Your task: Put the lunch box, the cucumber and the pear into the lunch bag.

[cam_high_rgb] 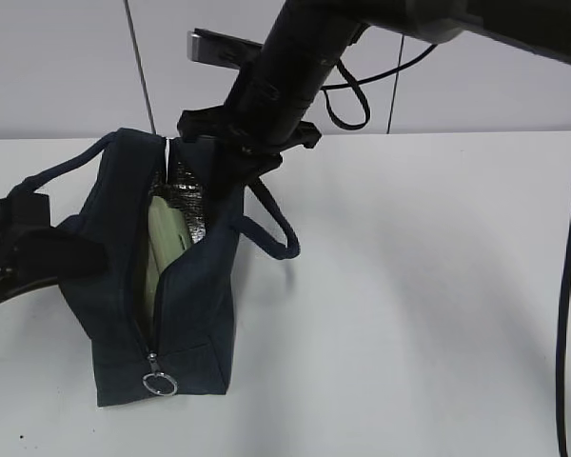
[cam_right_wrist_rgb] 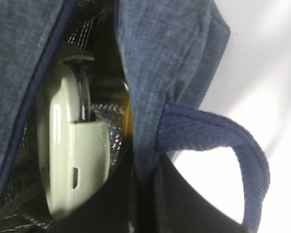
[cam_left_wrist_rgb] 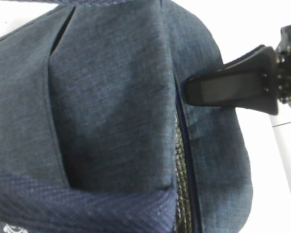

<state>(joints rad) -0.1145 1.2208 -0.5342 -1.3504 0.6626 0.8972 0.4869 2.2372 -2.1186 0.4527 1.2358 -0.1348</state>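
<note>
The navy lunch bag [cam_high_rgb: 190, 314] stands on the left of the white table, its zipper open along the top. The sage-green lunch box [cam_high_rgb: 164, 238] stands on edge inside it against the foil lining, and shows in the right wrist view [cam_right_wrist_rgb: 63, 145]. A thin yellow-orange sliver [cam_right_wrist_rgb: 129, 116], perhaps the pear, shows behind the box. The cucumber is hidden. My right gripper [cam_high_rgb: 233, 157] is shut on the bag's far rim [cam_right_wrist_rgb: 155, 58], one finger inside and one outside. My left gripper [cam_high_rgb: 24, 249] is at the bag's left side, shut on its strap; fabric [cam_left_wrist_rgb: 111, 97] hides its fingers.
The metal ring pull [cam_high_rgb: 159, 383] hangs at the bag's near end. One strap handle [cam_high_rgb: 276, 228] loops out to the right. A black cable [cam_high_rgb: 566, 286] hangs down the right edge. The right gripper's finger [cam_left_wrist_rgb: 233, 87] shows in the left wrist view.
</note>
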